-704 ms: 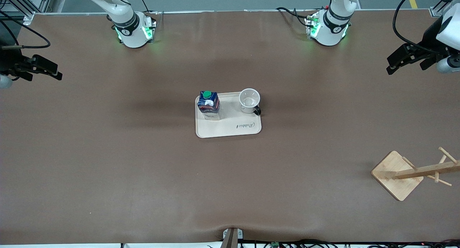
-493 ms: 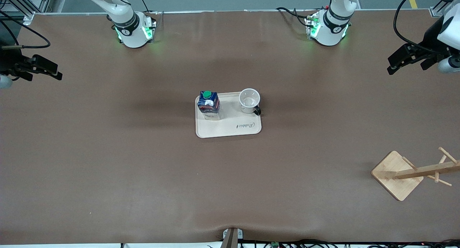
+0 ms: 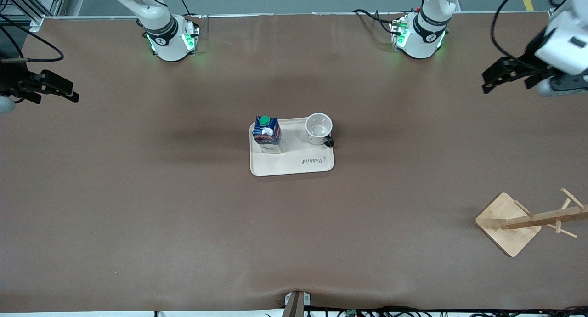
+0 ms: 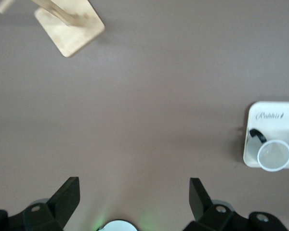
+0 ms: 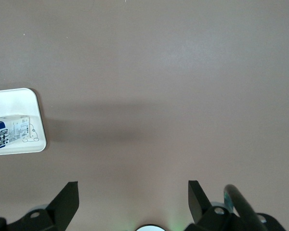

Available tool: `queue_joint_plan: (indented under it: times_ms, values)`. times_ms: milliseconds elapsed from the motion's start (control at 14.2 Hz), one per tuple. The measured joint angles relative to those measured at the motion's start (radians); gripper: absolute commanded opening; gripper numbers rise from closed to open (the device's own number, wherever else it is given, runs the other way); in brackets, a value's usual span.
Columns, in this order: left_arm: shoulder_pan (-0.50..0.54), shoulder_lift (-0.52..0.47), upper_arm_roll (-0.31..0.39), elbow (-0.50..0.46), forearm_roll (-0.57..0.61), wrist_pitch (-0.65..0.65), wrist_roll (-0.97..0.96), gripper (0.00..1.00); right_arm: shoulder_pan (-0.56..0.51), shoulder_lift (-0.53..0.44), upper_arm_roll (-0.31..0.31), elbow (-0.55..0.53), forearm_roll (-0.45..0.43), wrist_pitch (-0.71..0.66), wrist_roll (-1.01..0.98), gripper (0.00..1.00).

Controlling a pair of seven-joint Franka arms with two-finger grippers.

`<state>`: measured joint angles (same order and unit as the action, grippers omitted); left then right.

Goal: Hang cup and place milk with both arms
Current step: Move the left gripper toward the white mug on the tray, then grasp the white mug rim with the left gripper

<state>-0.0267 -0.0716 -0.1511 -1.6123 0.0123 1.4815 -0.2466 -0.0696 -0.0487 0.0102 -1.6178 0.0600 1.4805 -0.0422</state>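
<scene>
Table (image 3: 183, 206): flat matte brown mat, smooth, with soft sheen patches near the arm bases.
Tray (image 3: 294, 165): pale cream rectangle with rounded corners and a low raised rim, script lettering on its face; lies at mid-table.
Milk (image 3: 266, 133): small dark blue rectangular carton, round green screw cap on top, red-and-white label on its side; stands upright on the tray at the corner toward the right arm's end. The right wrist view shows its white printed side panel (image 5: 9, 133) and part of its dark blue, lettered side at the tray's edge.
Cup (image 3: 319, 128): small white round mug, opening up, glossy inside, black loop handle pointing toward the left arm's end; stands on the tray, apart from the milk, at the corner toward the left arm's end. Also seen from above in the left wrist view (image 4: 274, 155).
Rack (image 3: 528, 223): light wood, square flat base set diamond-wise, a post with thin pegs; nearer the front camera than the tray, at the left arm's end.
Left gripper (image 3: 494, 76): black, over bare mat at the left arm's end of the table; fingers (image 4: 67, 197) spread wide, nothing between.
Right gripper (image 3: 59, 89): black, over the mat at the right arm's end; fingers (image 5: 67, 199) spread wide, nothing held.
</scene>
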Motion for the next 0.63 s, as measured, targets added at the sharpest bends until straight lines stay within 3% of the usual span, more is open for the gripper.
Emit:
queue_joint_plan:
  times_ms: [282,634]
  values:
    - [-0.006,0.019,-0.171,-0.121,-0.001,0.104,-0.167,1.0,0.0,0.011,-0.006,0.002,0.0,0.004,0.0,1.0]
    - [-0.011,0.037,-0.361,-0.323,-0.001,0.386,-0.494,1.0,-0.001,0.032,-0.008,0.014,0.0,0.007,0.0,1.0]
